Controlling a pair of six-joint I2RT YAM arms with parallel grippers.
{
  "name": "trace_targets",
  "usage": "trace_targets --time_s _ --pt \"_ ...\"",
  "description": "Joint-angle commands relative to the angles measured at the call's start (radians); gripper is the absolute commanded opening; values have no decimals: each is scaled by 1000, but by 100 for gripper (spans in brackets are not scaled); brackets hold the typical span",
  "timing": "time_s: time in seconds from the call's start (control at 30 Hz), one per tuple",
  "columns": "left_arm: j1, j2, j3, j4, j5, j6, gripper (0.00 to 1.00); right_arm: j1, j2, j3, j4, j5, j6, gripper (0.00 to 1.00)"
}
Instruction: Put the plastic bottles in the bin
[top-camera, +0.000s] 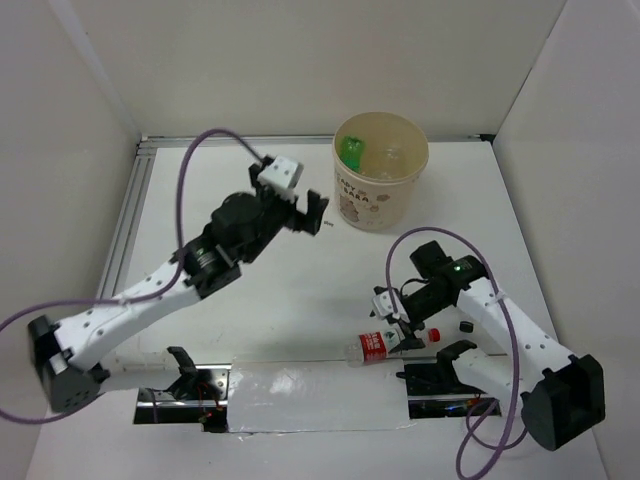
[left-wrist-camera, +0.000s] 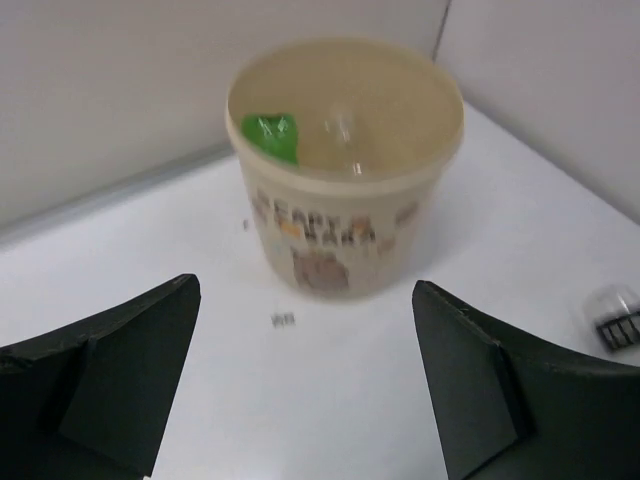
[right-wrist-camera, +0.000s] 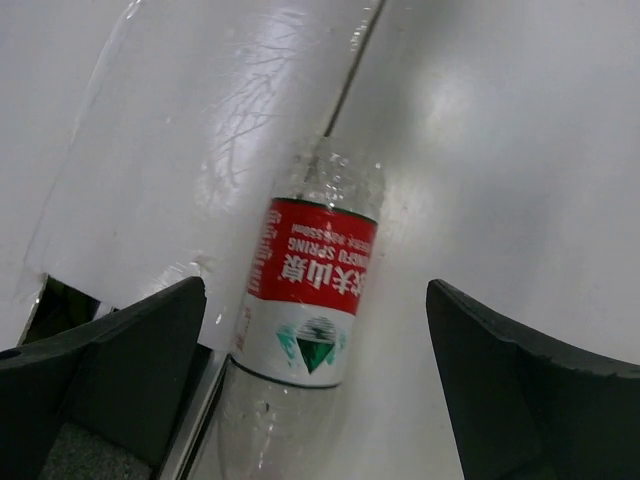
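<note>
The beige bin (top-camera: 382, 200) with a cartoon print stands at the back of the table. Inside it lie a green bottle (top-camera: 351, 152) and a clear bottle (top-camera: 393, 158). My left gripper (top-camera: 311, 214) is open and empty, just left of the bin. In the left wrist view (left-wrist-camera: 305, 290) it faces the bin (left-wrist-camera: 340, 235), with the green bottle (left-wrist-camera: 270, 135) inside. A clear bottle with a red-white label (top-camera: 373, 346) and red cap lies at the near edge. My right gripper (top-camera: 400, 332) is open over it, fingers either side of the bottle (right-wrist-camera: 312, 265), not touching.
White walls close in the table on three sides. A metal rail (top-camera: 133, 215) runs along the left edge. A shiny foil strip (top-camera: 320, 398) covers the near edge between the arm bases. A small black object (top-camera: 466, 326) lies beside the right arm.
</note>
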Motion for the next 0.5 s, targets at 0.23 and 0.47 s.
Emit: trace_targets --time_s 0.23,0.47 --pt "-164 -419 -508 -140 -154 -271 100 301 132 -128 541 278 522 97" --pt "-286 -444 -619 -178 -199 -422 100 364 210 -211 734 495 575 55"
